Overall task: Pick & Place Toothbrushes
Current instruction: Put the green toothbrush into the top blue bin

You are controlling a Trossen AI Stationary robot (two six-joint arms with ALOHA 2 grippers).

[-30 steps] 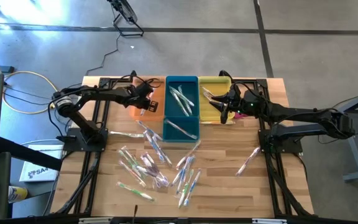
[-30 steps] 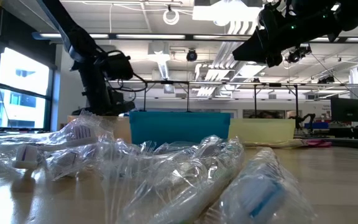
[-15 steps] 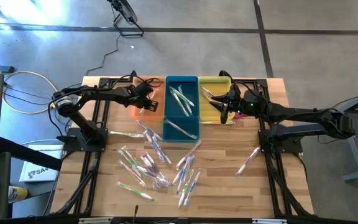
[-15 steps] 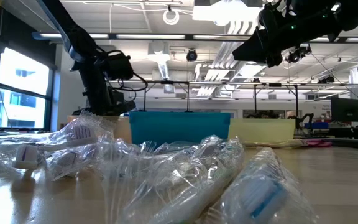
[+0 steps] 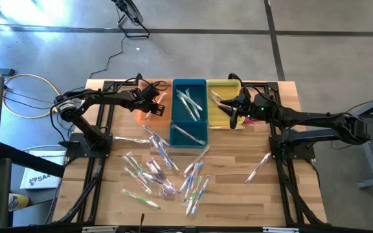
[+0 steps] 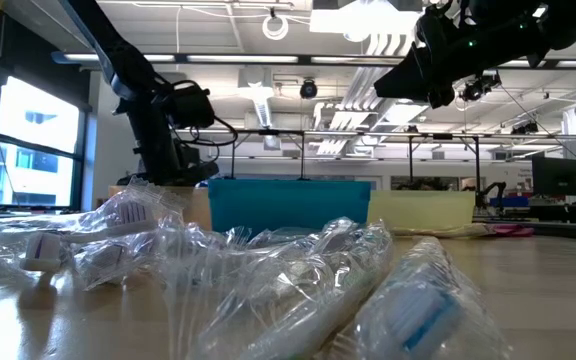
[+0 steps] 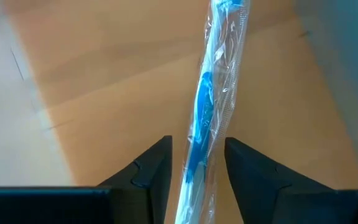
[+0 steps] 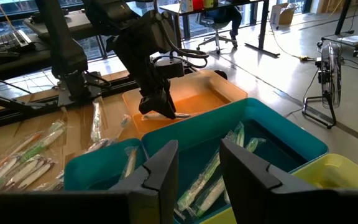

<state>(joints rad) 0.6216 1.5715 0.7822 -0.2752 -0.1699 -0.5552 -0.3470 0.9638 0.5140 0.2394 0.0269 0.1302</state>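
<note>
My left gripper (image 5: 151, 111) points down into the orange bin (image 5: 162, 120), open. A blue-handled toothbrush (image 7: 202, 112) in a clear wrapper lies on the bin's floor between its two fingers; it also shows beside the fingertips in the right wrist view (image 8: 180, 115). My right gripper (image 5: 229, 107) hovers above the yellow bin (image 5: 224, 87), open, with nothing between its fingers (image 8: 199, 162). Several wrapped toothbrushes (image 5: 162, 169) lie scattered on the wooden table nearer the front edge. Others lie in the blue bin (image 5: 190, 101).
The blue bin's wall (image 5: 173, 110) stands between the orange and the yellow bin along the far edge. One toothbrush (image 5: 259, 167) lies alone toward the right edge. Crumpled wrappers (image 6: 268, 280) fill the foreground of the low view. Black frame rails (image 5: 102, 149) run along both table sides.
</note>
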